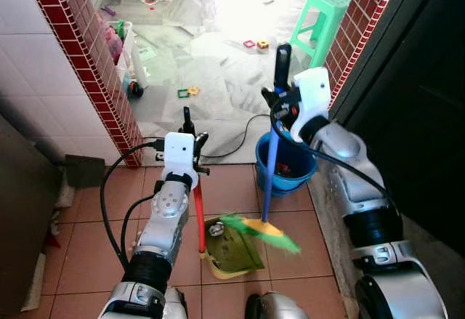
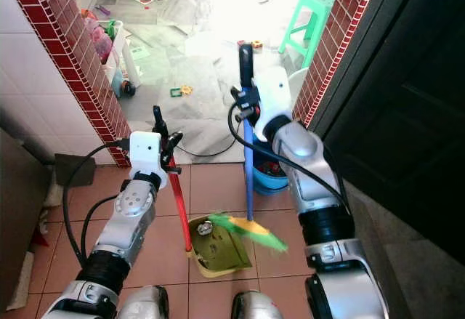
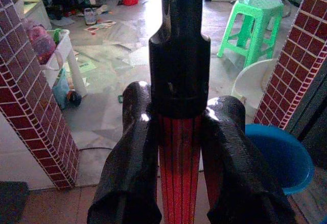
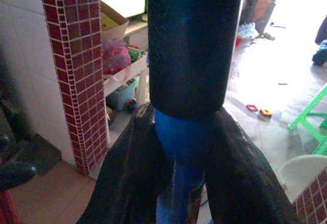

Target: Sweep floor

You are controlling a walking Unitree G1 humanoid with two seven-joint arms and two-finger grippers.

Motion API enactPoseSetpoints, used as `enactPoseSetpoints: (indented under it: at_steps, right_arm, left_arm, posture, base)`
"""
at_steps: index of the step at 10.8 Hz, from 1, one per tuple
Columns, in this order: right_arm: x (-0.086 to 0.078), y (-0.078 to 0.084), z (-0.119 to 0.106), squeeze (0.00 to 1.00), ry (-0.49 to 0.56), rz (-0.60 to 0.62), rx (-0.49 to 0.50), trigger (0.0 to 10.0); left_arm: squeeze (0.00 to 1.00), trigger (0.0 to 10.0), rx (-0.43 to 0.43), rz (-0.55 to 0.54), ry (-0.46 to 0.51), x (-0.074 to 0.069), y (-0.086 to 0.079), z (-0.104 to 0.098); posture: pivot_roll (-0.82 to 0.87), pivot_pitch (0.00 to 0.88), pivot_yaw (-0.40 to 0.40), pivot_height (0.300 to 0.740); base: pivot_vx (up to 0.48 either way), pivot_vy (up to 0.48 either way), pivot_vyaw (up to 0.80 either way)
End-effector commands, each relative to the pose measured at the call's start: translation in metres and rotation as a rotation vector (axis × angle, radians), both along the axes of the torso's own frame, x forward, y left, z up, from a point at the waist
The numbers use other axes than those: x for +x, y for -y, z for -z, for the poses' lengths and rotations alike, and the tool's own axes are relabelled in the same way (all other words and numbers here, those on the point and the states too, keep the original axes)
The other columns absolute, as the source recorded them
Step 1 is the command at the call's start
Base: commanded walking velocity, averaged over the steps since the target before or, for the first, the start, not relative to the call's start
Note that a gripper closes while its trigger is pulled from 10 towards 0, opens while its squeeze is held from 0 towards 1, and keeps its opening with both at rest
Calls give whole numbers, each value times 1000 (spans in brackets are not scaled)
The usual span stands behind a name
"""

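Two tools: my right gripper (image 1: 282, 90) squeezed the blue broom (image 1: 270, 160); my left gripper (image 1: 189, 131) squeezed the red dustpan handle (image 1: 198, 217).
Good sweep: I needed short, soft pushes into the dustpan (image 1: 231, 248), just beside the blue bucket (image 1: 285, 165).

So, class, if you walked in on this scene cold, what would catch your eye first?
Probably the right end effector gripping a blue broom whose green bristles blur over the tiles. Beside it, the left end effector holds the red handle of a dustpan resting on the floor. Behind the broom stands a blue bucket.
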State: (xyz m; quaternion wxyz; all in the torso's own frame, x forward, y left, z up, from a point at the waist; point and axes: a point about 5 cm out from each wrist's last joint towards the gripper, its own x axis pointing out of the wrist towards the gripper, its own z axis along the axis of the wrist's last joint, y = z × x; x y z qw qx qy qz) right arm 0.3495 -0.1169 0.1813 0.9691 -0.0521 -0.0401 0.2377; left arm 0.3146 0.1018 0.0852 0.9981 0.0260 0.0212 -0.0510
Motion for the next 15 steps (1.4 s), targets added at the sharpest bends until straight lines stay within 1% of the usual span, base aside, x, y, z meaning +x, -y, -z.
enactPoseSetpoints:
  at_steps: [1, 3, 4, 5, 6, 7, 8, 9, 10, 12, 15]
  right_arm:
    - [1, 3, -6, 0, 34, 20, 10, 10000]
    - [2, 5, -4, 0, 31, 35, 11, 10000]
    - [2, 9, 5, 0, 10, 89, 12, 10000]
    - [0, 12, 14, 0, -5, 123, 25, 10000]
    - [-2, 15, 19, 0, 0, 138, 30, 10000]
    - [-7, 24, 28, 0, 24, 169, 5, 10000]
    - [-8, 31, 34, 0, -2, 211, 29, 10000]
    - [-8, 36, 36, 0, -5, 238, 34, 10000]
    - [-7, 37, 35, 0, 1, 243, 34, 10000]
    - [-5, 34, 34, 0, 12, 241, 37, 10000]
    - [-7, 32, 35, 0, 13, 241, 45, 10000]
  left_arm:
    - [0, 10000, 13, 4, 22, 1, 0, -5]
    - [0, 10000, 17, 9, 25, 1, 3, -6]
    - [0, 10000, 16, 13, 26, 2, 4, -6]
    - [0, 10000, 13, 21, 30, 1, 4, -8]
    - [0, 10000, 15, 35, 35, 1, 4, -9]
    - [0, 10000, 18, 37, 40, 0, 3, -9]
    - [0, 10000, 20, 35, 40, -1, 2, -9]
    - [0, 10000, 19, 31, 40, -1, 1, -8]
    - [0, 10000, 16, 30, 38, -2, 1, -8]
    - [0, 10000, 16, 35, 39, -2, 2, -9]
    - [0, 10000, 17, 34, 37, -3, 1, -9]
  posture:
    - [-74, 77, -57, 740]
    - [-75, 77, -60, 740]
    - [-74, 77, -63, 740]
    - [-67, 79, -63, 740]
    - [-67, 79, -64, 740]
    - [-67, 80, -65, 740]
    - [-64, 80, -69, 740]
    - [-63, 81, -69, 740]
    - [-68, 82, -69, 740]
    - [-67, 81, -69, 740]
    - [-62, 85, -68, 740]
  base:
    - [0, 0, 0]
    - [0, 0, 0]
    - [0, 0, 0]
    - [0, 0, 0]
    - [0, 0, 0]
    - [0, 0, 0]
    - [0, 0, 0]
    - [0, 0, 0]
    - [0, 0, 0]
    - [0, 0, 0]
    - [0, 0, 0]
